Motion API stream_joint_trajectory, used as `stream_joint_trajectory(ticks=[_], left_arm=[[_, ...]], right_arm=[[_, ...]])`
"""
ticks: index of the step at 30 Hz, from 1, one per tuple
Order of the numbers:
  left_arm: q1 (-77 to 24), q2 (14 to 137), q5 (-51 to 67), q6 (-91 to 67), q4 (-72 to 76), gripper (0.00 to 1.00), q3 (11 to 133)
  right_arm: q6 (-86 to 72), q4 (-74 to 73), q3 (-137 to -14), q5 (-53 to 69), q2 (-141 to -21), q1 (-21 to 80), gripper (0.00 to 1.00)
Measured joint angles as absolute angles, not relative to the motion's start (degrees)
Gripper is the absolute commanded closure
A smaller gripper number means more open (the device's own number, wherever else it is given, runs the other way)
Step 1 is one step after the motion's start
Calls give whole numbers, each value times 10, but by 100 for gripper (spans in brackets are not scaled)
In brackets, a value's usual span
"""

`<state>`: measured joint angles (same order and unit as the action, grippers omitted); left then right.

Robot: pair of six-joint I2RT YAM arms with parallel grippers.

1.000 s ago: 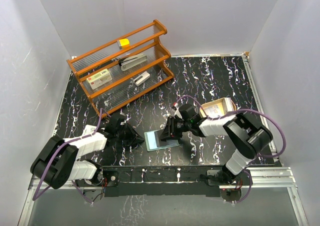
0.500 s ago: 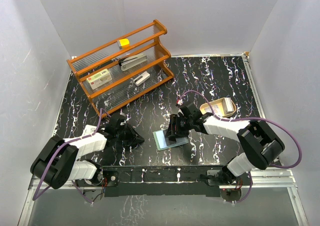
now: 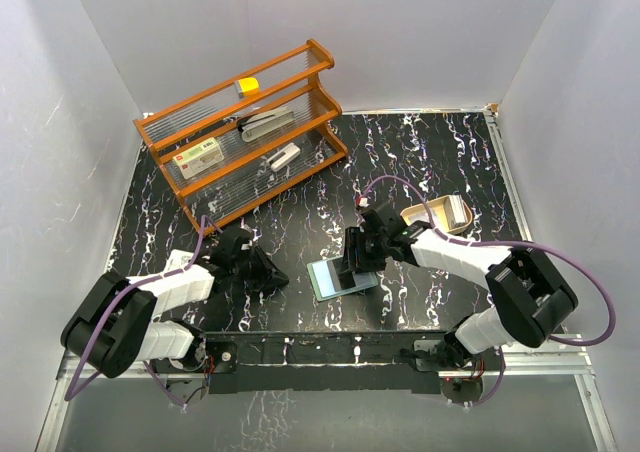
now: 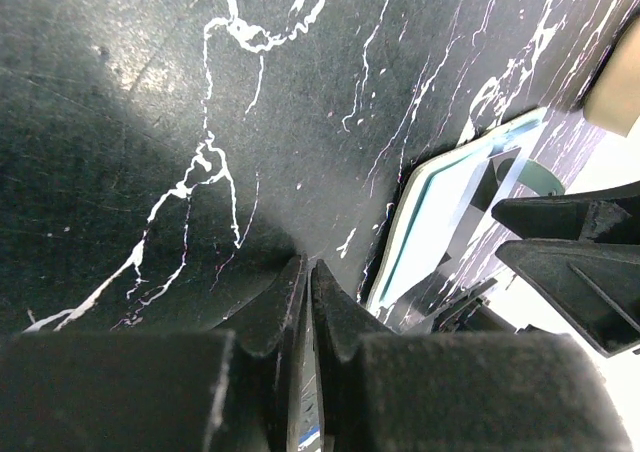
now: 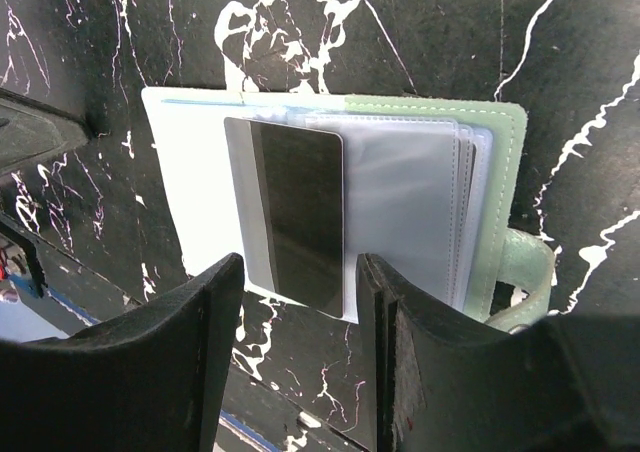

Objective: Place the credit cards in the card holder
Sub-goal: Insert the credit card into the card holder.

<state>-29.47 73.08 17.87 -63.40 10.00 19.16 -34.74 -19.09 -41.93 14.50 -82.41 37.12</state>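
Observation:
The card holder (image 5: 490,202) lies open on the black marbled table, pale blue inside with a green rim and clear sleeves; it also shows in the top view (image 3: 322,278) and the left wrist view (image 4: 440,202). A credit card (image 5: 300,212), dark with a grey strip, lies flat on its sleeves, its near end just past the holder's edge. My right gripper (image 5: 300,264) is open, its jaws either side of that end without touching it (image 3: 352,266). My left gripper (image 4: 307,264) is shut, low over the table left of the holder (image 3: 272,275).
A tan tray (image 3: 420,215) holding pale cards sits just behind the right arm. An orange wooden rack (image 3: 245,127) stands at the back left with a white red-labelled box (image 3: 200,157) and small items. White walls close in three sides.
The right gripper's jaws have spread and let go of the card, which now rests on the holder. The holder shifted a little to the right. The left arm has stayed put.

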Motion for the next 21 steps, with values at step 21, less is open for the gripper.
stream_joint_trajectory(ticks=[21], left_arm=[[-356, 793, 197, -669, 178, 84, 207]], right_arm=[[-341, -147, -420, 161, -846, 376, 51]])
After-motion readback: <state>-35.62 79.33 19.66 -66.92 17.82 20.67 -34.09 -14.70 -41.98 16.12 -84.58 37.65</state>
